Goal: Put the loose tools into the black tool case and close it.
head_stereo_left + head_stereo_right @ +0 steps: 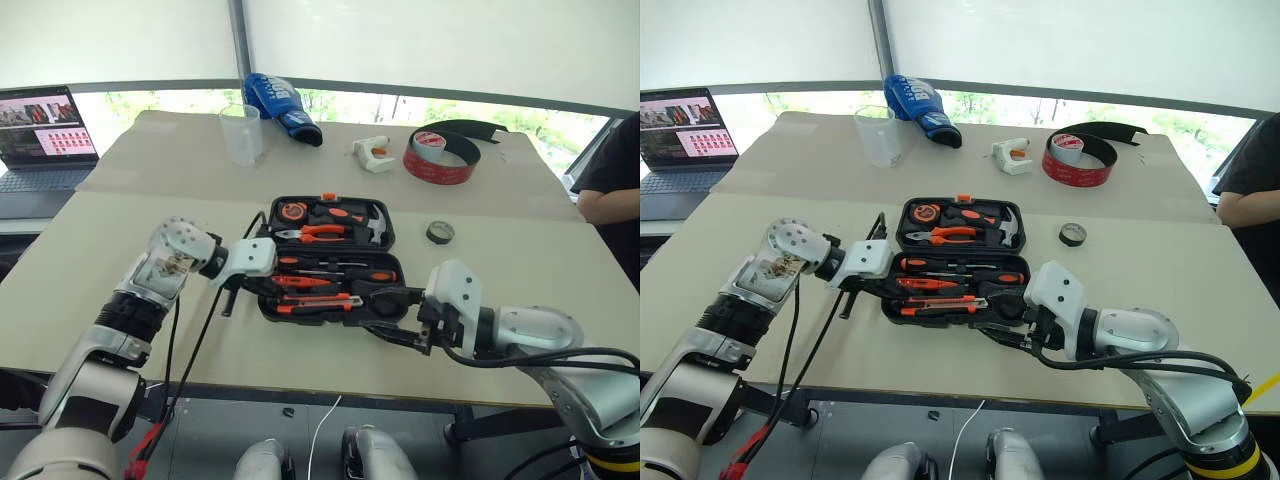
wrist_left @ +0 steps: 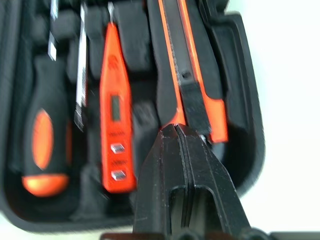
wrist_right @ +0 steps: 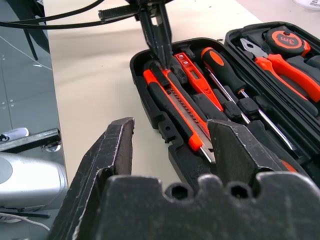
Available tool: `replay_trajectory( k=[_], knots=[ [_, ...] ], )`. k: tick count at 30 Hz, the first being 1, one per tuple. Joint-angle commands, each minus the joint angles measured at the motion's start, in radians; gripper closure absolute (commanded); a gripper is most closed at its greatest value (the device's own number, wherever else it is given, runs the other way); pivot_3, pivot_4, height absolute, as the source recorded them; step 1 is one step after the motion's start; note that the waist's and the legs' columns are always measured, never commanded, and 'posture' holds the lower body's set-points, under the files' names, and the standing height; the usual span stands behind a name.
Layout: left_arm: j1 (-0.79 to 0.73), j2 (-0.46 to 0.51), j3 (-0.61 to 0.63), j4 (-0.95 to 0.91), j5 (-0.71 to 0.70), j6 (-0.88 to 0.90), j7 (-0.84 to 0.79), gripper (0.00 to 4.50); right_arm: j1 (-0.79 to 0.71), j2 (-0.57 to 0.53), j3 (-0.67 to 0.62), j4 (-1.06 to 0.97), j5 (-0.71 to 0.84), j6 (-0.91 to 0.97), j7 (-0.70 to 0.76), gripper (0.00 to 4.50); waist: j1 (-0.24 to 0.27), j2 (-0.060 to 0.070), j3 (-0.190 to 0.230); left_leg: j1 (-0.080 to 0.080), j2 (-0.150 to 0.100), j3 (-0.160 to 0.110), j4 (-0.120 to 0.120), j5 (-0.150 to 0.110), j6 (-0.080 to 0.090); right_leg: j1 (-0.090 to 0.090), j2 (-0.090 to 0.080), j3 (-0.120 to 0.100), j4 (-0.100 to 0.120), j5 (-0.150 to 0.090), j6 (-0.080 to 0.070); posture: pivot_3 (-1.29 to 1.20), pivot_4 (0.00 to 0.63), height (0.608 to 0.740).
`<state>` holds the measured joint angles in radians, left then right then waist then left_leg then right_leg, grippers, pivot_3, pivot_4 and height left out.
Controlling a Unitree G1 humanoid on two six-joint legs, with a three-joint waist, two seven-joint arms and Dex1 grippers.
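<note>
Beige covered the whole desk (image 1: 120, 250), two matte slabs meeting at a seam that ran across behind the black tool case (image 1: 330, 258). White roller blinds closed off the upper wall, and a strip of window below them showed green foliage outside. At ten o'clock an open laptop (image 1: 42, 135) sat with its screen lit. Along the far slab, from eleven to one o'clock, stood a clear plastic cup (image 1: 241, 134), a blue boxing glove, a small white object with an orange part (image 1: 373, 153) and the big red-and-grey tape roll (image 1: 442, 155) with its black strap. A person's dark sleeve and arm (image 1: 608, 190) rested at the desk's three o'clock edge.

The case lay open at the centre, lid half at twelve o'clock holding pliers (image 1: 318, 234), a hammer (image 1: 352, 214) and a tape measure (image 1: 293, 211). In the near half lay an orange-and-black screwdriver (image 3: 225, 70), the slim all-orange voltage tester (image 2: 115, 107) and the utility knife (image 3: 175, 102), each in its slot. The small black tape roll (image 1: 440, 233) stood on the bare desk at two o'clock from the case, well apart from it.

The left end effector (image 3: 159, 47) was clenched, its tips down at the knife's end in the case's nine o'clock corner; whether it pinched the knife could not be told. The right end effector (image 3: 170, 145) was released, fingers spread wide just beside the case's five o'clock corner, gripping nothing.
</note>
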<state>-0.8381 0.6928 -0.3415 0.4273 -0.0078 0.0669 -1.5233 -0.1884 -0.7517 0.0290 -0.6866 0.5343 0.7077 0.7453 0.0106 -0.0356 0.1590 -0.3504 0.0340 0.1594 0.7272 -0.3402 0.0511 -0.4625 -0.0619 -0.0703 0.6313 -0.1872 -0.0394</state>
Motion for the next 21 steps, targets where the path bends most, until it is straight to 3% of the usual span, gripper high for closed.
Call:
replay_trajectory(
  k=[1,11,16,21],
  knots=[
    [-0.032,0.039,0.044,-0.033,-0.046,0.021,-0.06,4.48,-0.009,0.002,-0.014,-0.013,0.011,-0.007,-0.003,1.2,0.0,0.0,0.0,0.0,0.0,0.0,0.0,0.0,0.0,0.0,0.0,0.0,0.0,0.0,0.0,0.0,0.15,0.73],
    [-0.048,-0.086,0.01,-0.075,-0.042,0.053,-0.012,4.48,-0.012,0.002,-0.01,0.005,0.003,-0.023,0.012,1.2,0.002,0.0,0.0,-0.002,-0.001,0.0,0.002,0.0,0.0,0.0,0.0,0.001,-0.001,0.001,0.001,0.0,0.15,0.73],
    [-0.049,-0.156,-0.04,-0.039,0.015,0.007,0.033,4.48,-0.007,0.004,-0.011,0.0,0.0,-0.02,0.007,1.2,0.0,0.0,0.0,-0.002,-0.001,0.0,0.002,0.0,0.0,0.0,0.0,0.001,0.0,0.001,0.0,0.0,0.15,0.73],
    [-0.032,-0.167,-0.101,0.008,0.101,-0.095,0.069,4.48,0.014,0.005,-0.019,-0.021,0.004,-0.009,-0.01,1.2,-0.001,0.0,0.0,-0.001,0.0,-0.001,0.001,0.0,0.0,0.0,0.001,0.002,0.0,0.001,0.0,0.0,0.15,0.73]
  ],
)
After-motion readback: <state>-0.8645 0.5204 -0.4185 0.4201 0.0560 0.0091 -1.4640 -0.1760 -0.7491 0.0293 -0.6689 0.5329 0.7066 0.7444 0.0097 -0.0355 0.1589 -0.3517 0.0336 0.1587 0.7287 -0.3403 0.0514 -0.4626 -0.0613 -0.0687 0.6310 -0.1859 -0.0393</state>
